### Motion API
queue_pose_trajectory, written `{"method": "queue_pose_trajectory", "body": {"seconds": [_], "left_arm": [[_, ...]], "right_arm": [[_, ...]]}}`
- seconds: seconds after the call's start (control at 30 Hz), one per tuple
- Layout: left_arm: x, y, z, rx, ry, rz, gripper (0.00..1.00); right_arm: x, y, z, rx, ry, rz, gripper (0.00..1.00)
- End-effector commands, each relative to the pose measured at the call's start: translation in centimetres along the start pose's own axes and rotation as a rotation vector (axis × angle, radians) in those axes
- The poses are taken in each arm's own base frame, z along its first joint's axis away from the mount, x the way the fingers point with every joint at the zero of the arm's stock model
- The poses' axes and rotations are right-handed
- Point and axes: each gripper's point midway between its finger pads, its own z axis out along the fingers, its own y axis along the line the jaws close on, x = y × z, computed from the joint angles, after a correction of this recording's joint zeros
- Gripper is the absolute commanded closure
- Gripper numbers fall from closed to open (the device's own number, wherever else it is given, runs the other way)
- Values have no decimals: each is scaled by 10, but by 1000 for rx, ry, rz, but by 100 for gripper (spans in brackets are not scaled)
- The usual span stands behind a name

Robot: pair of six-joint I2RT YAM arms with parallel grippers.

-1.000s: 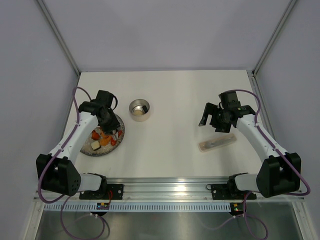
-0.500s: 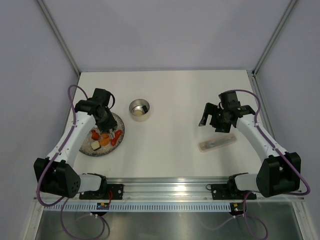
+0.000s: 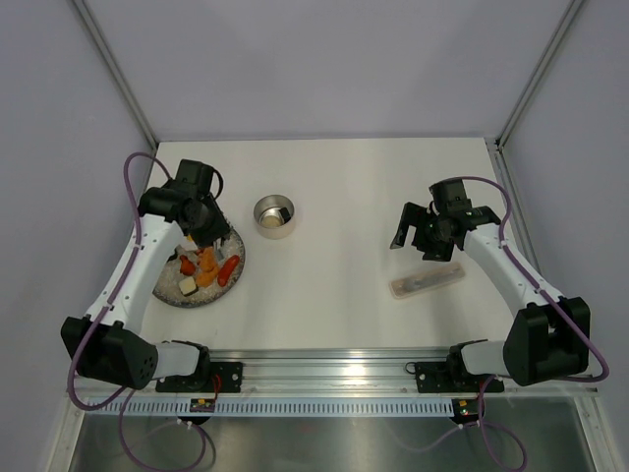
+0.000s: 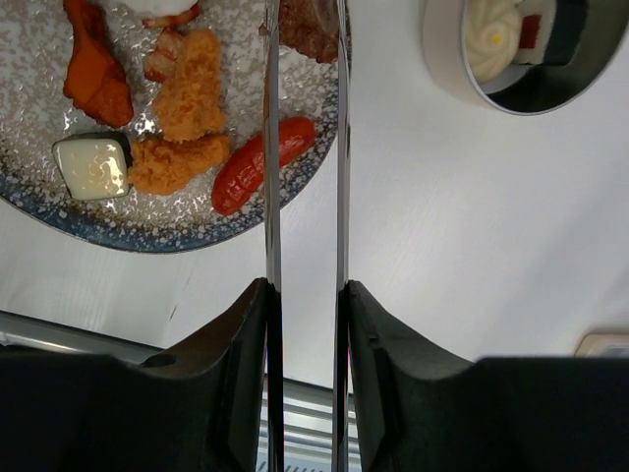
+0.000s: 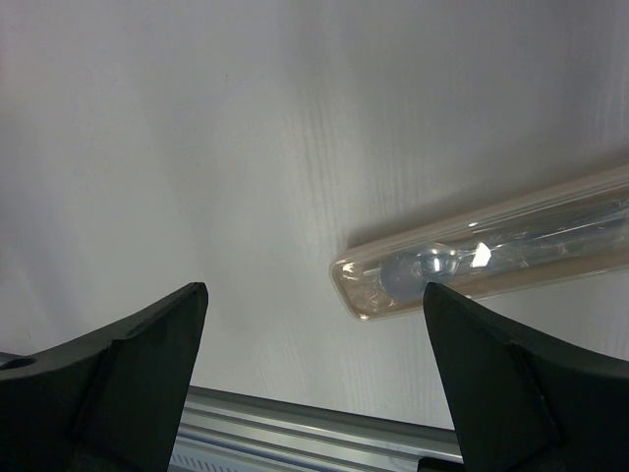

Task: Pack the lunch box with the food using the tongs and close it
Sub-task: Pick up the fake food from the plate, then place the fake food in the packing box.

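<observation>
Top view: white surface (image 3: 373, 187). Speckled plate (image 3: 169, 295) at lower left, plastic case (image 3: 426, 282) right of centre, open-topped lunch box (image 3: 274, 214) upper centre-left.

Only the left wrist view shows the tongs (image 4: 272, 177) plainly. The left hand (image 4: 307, 295) is narrowly closed on both arms, which run over the plate's edge beside the sausage (image 4: 262, 165). A swirled bun (image 4: 488, 29) lies inside the lunch box.

Right hand (image 5: 314, 295): spread wide, holding nothing, near the case.
</observation>
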Motion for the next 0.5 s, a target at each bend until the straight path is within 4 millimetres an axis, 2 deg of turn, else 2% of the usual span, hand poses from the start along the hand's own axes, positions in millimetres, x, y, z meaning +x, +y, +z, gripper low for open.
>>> {"method": "queue_pose_trajectory", "body": {"seconds": [0.0,0.23,0.47], "left_arm": [[-20,-31,-26,125,-79,24,67],[-20,-71,-32,217,-65,76,67],[-17,-106,-17,268,-27,115,68]], "right_arm": [[-8,7,-2,-20,-23,-16,1],[-9,7,-3,-16,-29,-12,0],[-6,4,-5,-6,-27,-12,1]]}}
